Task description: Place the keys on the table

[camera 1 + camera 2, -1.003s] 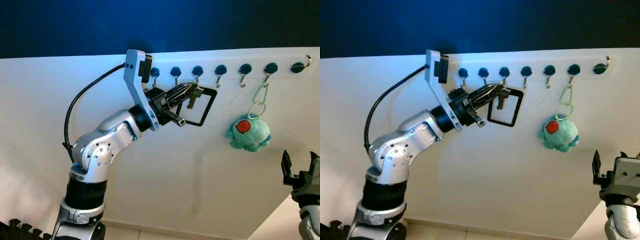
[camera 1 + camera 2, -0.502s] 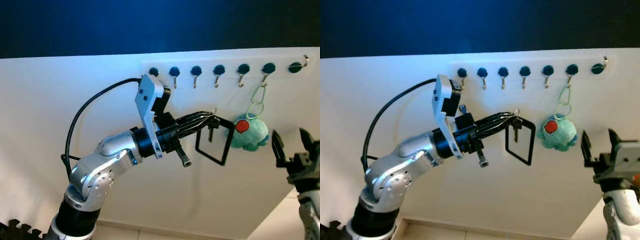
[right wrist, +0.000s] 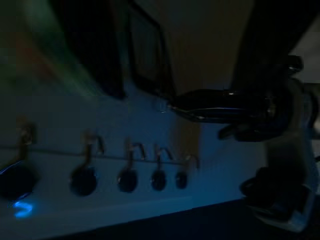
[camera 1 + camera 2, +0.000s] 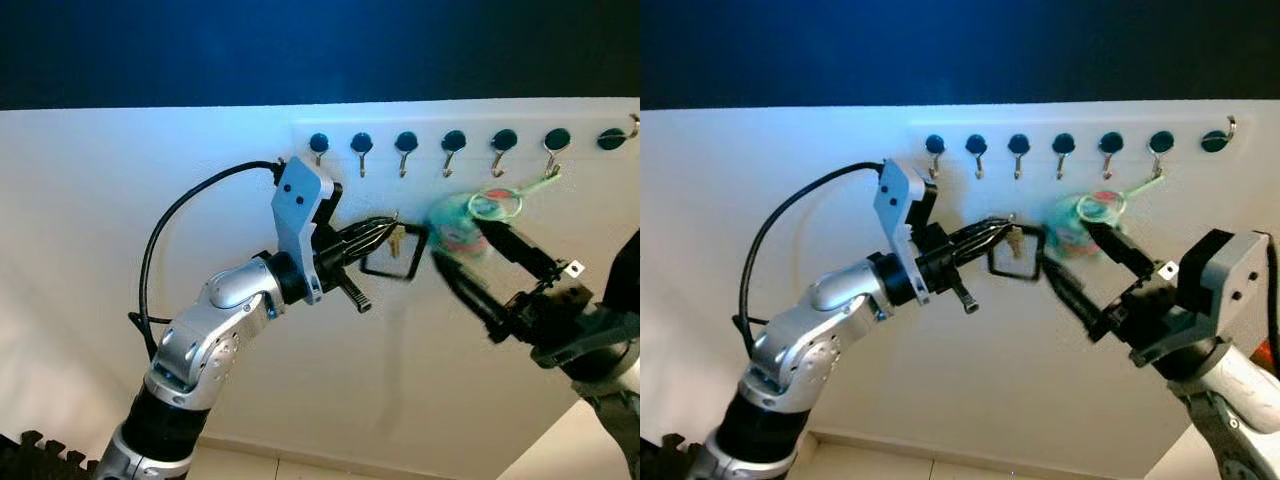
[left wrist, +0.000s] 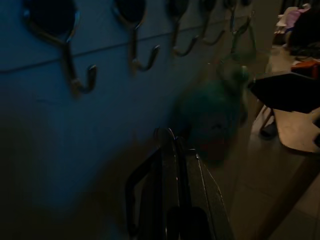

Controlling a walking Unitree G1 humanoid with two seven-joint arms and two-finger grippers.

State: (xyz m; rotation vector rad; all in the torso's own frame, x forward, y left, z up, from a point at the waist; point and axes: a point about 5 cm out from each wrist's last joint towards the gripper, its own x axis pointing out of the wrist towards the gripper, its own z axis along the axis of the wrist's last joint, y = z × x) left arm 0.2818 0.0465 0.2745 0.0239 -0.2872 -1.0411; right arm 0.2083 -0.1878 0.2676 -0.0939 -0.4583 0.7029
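The robot is standing before a white wall (image 4: 120, 250) fitted with a row of hooks (image 4: 404, 146), its left gripper (image 4: 385, 232) reaching out below the rack with its two black fingers pinched together on the keys (image 4: 397, 240), a brass key and a black rectangular loop (image 4: 388, 268) dangling just clear of the wall. The keys are off their hook and in the air, so the lifting step looks finished and the carrying step is in hand; the next move appears to call for the right gripper to take the keys by their black loop from the left one. The right gripper (image 4: 480, 265) is rising on the other side, its long fingers spread wide toward the keys' black loop, outside them a teal plush toy (image 4: 455, 222) that is hanging from a green clip (image 4: 520, 190) on a hook; the toy is blurred with motion, and whether a finger is touching it cannot be told. A swinging toy could snag the loop as the arms are passing close together.
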